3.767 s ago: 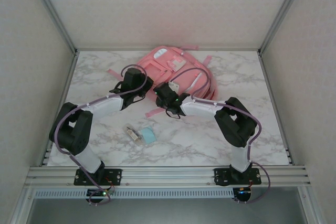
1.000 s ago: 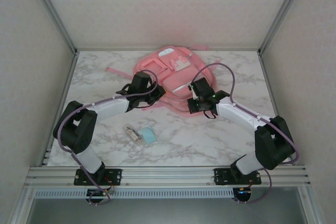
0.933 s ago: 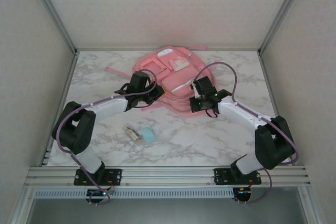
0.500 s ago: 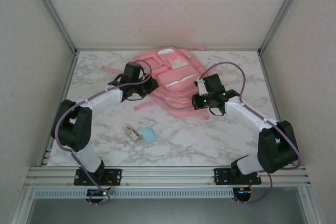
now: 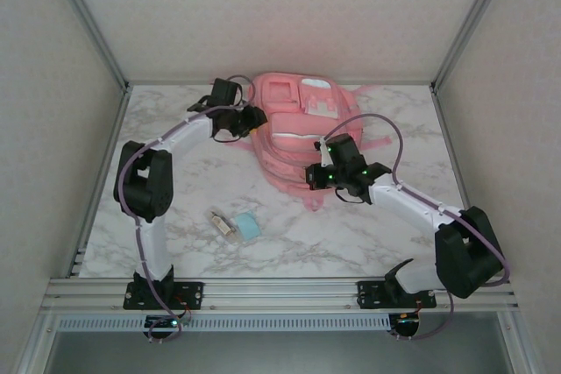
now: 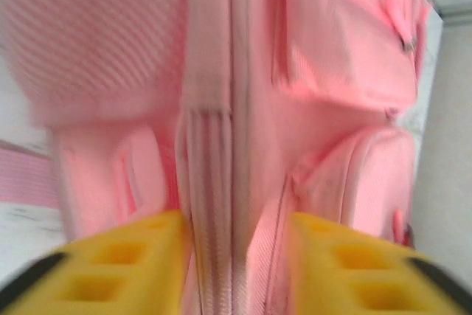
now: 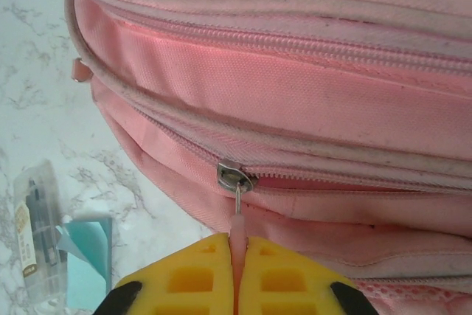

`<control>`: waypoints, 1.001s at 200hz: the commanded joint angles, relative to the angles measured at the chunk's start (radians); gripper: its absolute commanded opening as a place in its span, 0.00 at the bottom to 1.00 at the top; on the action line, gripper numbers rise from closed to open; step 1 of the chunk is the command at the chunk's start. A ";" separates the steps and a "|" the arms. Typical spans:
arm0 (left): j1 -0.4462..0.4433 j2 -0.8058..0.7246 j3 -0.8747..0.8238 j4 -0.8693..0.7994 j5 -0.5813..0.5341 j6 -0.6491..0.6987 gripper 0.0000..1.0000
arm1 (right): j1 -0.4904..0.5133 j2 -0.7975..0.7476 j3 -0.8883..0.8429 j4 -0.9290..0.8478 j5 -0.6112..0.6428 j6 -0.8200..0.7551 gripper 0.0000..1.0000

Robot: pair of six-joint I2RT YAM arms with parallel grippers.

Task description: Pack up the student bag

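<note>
Pen case and teal pad side by side on near table. Right gripper clenched on pink zip pull at near edge of bag, slider just beyond. Bag at far centre of table, by back wall. Left gripper at bag's far-left side, fingers spread, seam strip between them; contact unclear.

no legible text on anything here
</note>
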State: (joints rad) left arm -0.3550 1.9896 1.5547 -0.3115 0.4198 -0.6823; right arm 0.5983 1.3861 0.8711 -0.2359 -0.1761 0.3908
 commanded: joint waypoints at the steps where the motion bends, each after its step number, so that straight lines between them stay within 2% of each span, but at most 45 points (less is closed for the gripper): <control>1: 0.048 -0.088 -0.013 -0.033 -0.125 0.043 0.74 | 0.009 0.023 0.044 -0.075 0.037 0.010 0.00; 28: 0.041 -0.227 -0.204 0.037 -0.082 -0.053 0.81 | 0.010 0.056 0.054 -0.064 0.081 0.002 0.00; 51: -0.012 -0.337 -0.359 0.103 -0.078 -0.168 0.86 | 0.010 0.083 0.054 -0.038 0.066 0.009 0.00; 87: -0.157 -0.411 -0.514 0.196 -0.185 -0.332 0.86 | 0.011 0.089 0.039 -0.005 0.029 0.013 0.00; 123: -0.253 -0.359 -0.522 0.279 -0.315 -0.388 0.81 | 0.012 0.048 0.006 0.013 0.024 0.040 0.00; 133: -0.261 -0.330 -0.514 0.286 -0.352 -0.381 0.74 | 0.011 0.029 -0.008 0.018 0.020 0.048 0.00; 149: -0.260 -0.285 -0.509 0.306 -0.381 -0.385 0.46 | 0.012 -0.003 -0.028 0.006 0.039 0.050 0.00; 180: -0.250 -0.249 -0.496 0.316 -0.410 -0.365 0.01 | 0.008 -0.047 -0.038 -0.082 0.150 -0.006 0.00; 200: -0.237 -0.266 -0.498 0.304 -0.421 -0.343 0.00 | -0.003 -0.065 -0.048 -0.113 0.189 -0.054 0.00</control>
State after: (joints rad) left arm -0.6182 1.7279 1.0393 -0.0154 0.1085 -1.0481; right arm 0.6037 1.3773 0.8516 -0.2417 -0.0807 0.3958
